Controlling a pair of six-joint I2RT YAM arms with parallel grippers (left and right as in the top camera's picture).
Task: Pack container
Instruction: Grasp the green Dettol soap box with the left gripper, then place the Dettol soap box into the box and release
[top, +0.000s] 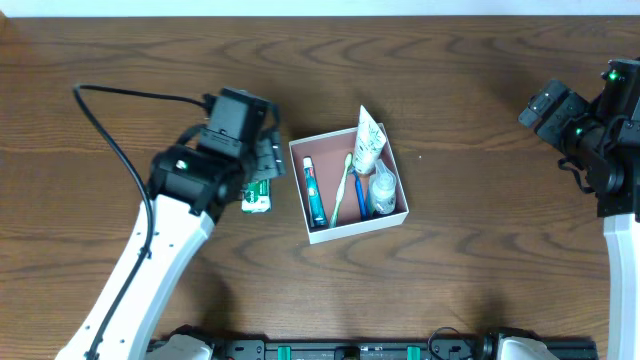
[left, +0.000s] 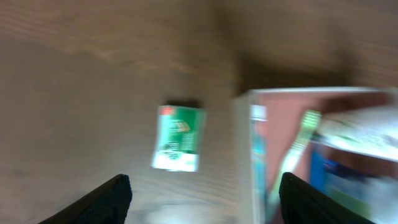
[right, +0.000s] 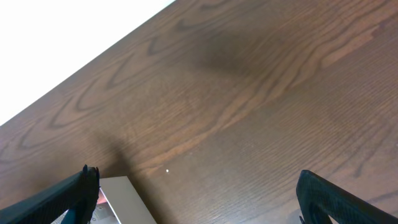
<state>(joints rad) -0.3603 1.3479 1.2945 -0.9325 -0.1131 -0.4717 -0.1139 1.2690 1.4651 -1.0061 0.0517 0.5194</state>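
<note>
The container (top: 300, 196), a shallow white box with a pink-brown inside, sits mid-table. It holds a blue toothpaste tube (top: 314, 193), a green toothbrush (top: 341, 190), a white tube (top: 368, 142) leaning on its far rim, and a small bottle (top: 382, 193). A green and white packet (top: 259, 197) lies on the table just left of the box. My left gripper (top: 272, 158) is open and empty above the packet's far end. In the blurred left wrist view, the packet (left: 179, 138) lies ahead of the open jaws (left: 205, 205), with the box (left: 244, 155) on the right. My right gripper (top: 545, 108) is open and empty at the far right.
The right wrist view shows bare wood between the open jaws (right: 199, 202) and a corner of the box (right: 127, 198) at lower left. A black cable (top: 110, 130) runs along the left arm. A rail (top: 360, 348) lines the table's near edge.
</note>
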